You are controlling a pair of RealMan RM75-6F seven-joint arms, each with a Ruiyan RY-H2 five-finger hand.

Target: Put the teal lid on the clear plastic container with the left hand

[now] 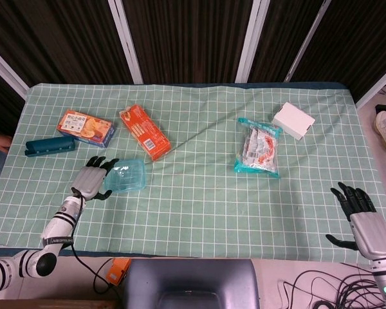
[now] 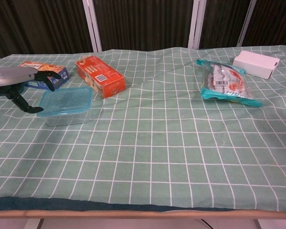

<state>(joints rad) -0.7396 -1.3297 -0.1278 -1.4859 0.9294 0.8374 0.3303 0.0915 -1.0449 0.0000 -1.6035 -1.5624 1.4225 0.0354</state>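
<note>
Where the container (image 1: 128, 175) sits, the left hand (image 1: 90, 180) hovers beside.

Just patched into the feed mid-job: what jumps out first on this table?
The left hand, fingers spread, sits beside the clear plastic container near the table's left front; the teal lid already lies on top of it. Behind them lies an orange box, and right of centre a teal-edged snack bag. The right hand hovers open at the front right corner.

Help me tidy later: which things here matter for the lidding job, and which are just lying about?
Job: teal lid, clear plastic container, left hand.
Lying about: orange box, blue-and-orange box, dark teal case, snack packet, white box.
</note>
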